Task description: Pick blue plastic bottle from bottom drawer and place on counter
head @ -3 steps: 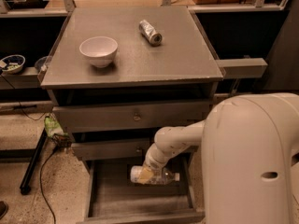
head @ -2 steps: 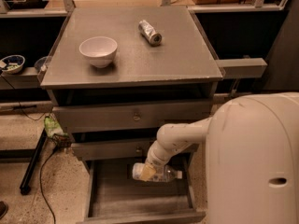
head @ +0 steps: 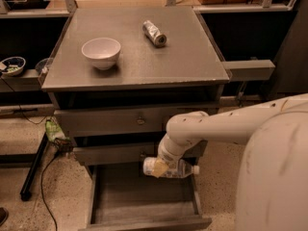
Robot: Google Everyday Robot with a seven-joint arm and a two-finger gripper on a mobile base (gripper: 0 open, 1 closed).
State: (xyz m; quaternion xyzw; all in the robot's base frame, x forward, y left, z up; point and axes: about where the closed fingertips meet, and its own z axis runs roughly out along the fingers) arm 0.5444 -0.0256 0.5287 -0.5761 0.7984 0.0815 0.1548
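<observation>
The blue plastic bottle [head: 177, 169] lies sideways in my gripper [head: 159, 167], white cap pointing right, held above the open bottom drawer [head: 139, 201] and just in front of the middle drawer. The gripper is shut on the bottle's left end. My white arm reaches in from the right. The counter [head: 192, 57] is the grey top of the cabinet, well above the gripper.
A white bowl [head: 101, 52] stands on the counter at the left. A silver can [head: 154, 33] lies near the counter's back centre. Two upper drawers [head: 110, 121] are partly pulled out. A small dish [head: 12, 65] sits on a side shelf at left.
The gripper has lifted the bottle up out of the bottom drawer; it now hangs higher, level with the middle drawer's front.
</observation>
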